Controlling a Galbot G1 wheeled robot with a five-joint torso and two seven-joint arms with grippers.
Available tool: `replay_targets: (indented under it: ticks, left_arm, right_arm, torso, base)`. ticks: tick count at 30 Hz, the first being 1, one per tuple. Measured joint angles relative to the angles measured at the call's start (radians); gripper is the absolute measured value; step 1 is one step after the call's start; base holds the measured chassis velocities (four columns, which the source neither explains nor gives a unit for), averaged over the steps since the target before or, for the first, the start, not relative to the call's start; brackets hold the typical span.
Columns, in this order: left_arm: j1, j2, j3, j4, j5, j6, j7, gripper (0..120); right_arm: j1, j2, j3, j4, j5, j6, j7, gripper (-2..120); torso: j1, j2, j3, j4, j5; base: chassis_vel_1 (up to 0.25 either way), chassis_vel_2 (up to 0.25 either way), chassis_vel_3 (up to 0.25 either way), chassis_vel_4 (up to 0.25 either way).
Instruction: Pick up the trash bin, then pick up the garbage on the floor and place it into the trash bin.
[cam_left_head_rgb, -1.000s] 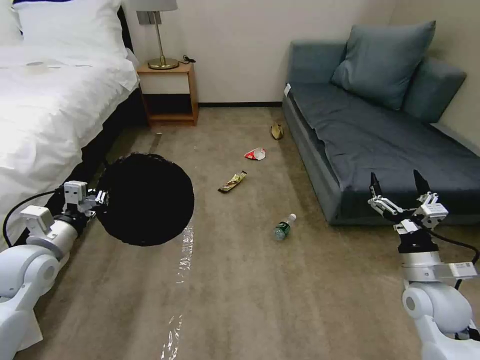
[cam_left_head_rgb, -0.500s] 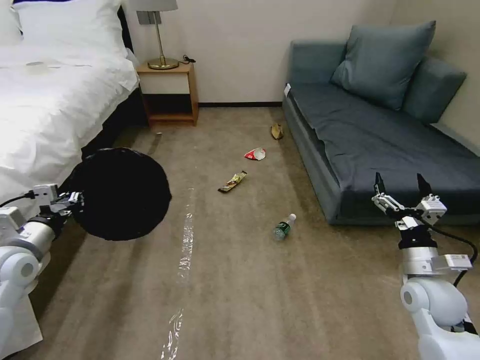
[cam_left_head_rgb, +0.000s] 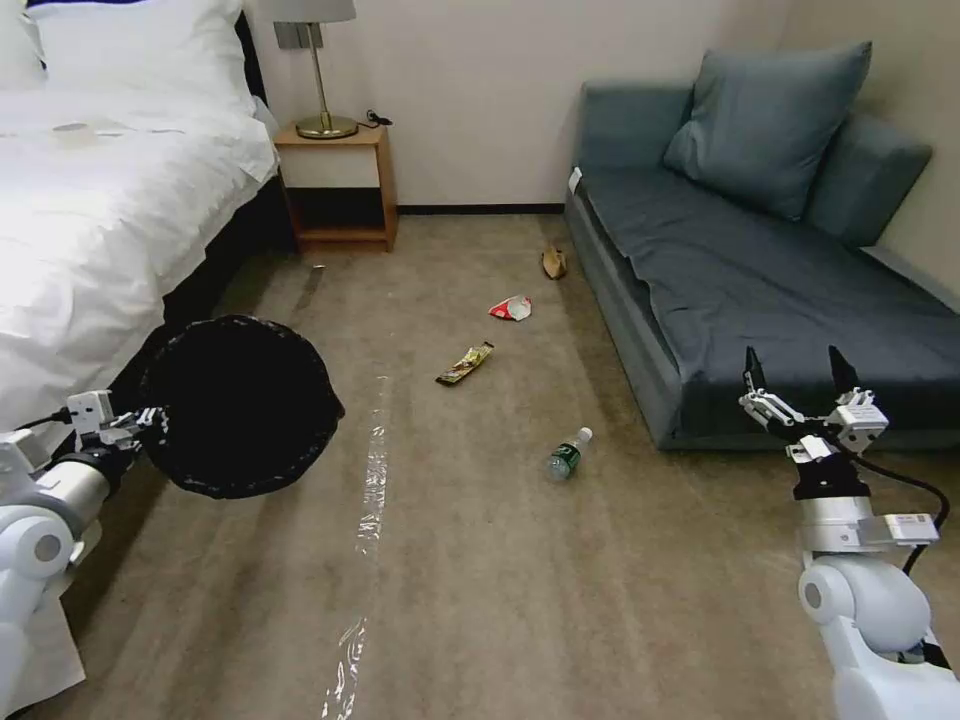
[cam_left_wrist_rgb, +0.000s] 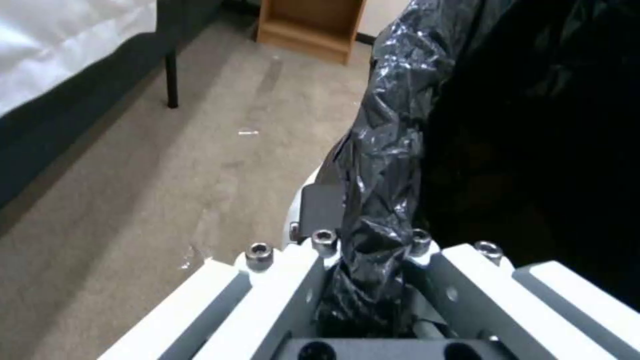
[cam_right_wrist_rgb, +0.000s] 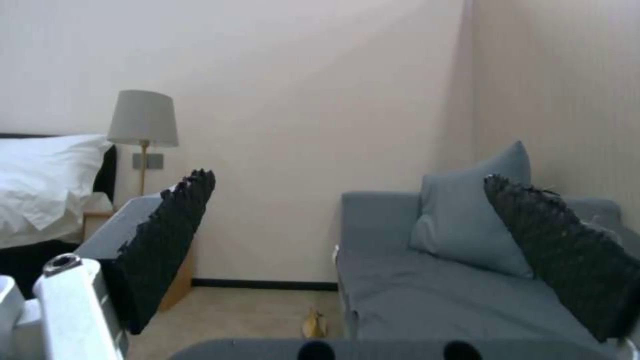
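My left pincer (cam_left_head_rgb: 150, 420) is clamped on the bag-lined rim of the trash bin (cam_left_head_rgb: 240, 405), holding it off the floor beside the bed (cam_left_head_rgb: 110, 200); left wrist view shows black liner (cam_left_wrist_rgb: 380, 165) bunched between the jaws; bin mouth tilts toward my head camera, inside reads solid black, can't tell if anything is in it; my right pincer (cam_left_head_rgb: 800, 385) is up in front of the sofa (cam_left_head_rgb: 760, 270), jaws spread wide, holding nothing; garbage all on the carpet (cam_left_head_rgb: 500, 560), none in the bin that I can see: bottle (cam_left_head_rgb: 568, 453) nearest me, just off the sofa's front corner; snack wrapper (cam_left_head_rgb: 465, 363) farther out; red-and-white packet (cam_left_head_rgb: 511, 308) beyond that; banana peel (cam_left_head_rgb: 554, 262) farthest, next to the sofa base; nightstand (cam_left_head_rgb: 338, 185) with a lamp (cam_left_head_rgb: 318, 70) at the far wall
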Motion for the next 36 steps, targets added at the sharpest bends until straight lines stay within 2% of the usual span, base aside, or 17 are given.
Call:
replay_targets:
  ticks: [17,36]
  left_arm:
    - [0.003,-0.016,0.006,0.011,0.014,0.003,0.0,2]
    - [-0.025,-0.012,0.013,0.041,0.013,-0.013,-0.01,2]
  right_arm:
    - [-0.001,0.003,0.003,-0.014,0.002,0.01,-0.017,100]
    - [0.004,0.008,0.003,-0.029,0.004,0.019,-0.025,100]
  torso:
    - [0.0,0.0,0.0,-0.0002,0.0001]
    - [0.0,0.0,0.0,-0.0003,0.0]
  base:
    - [-0.004,0.006,0.006,-0.007]
    - [-0.099,0.097,0.096,-0.106]
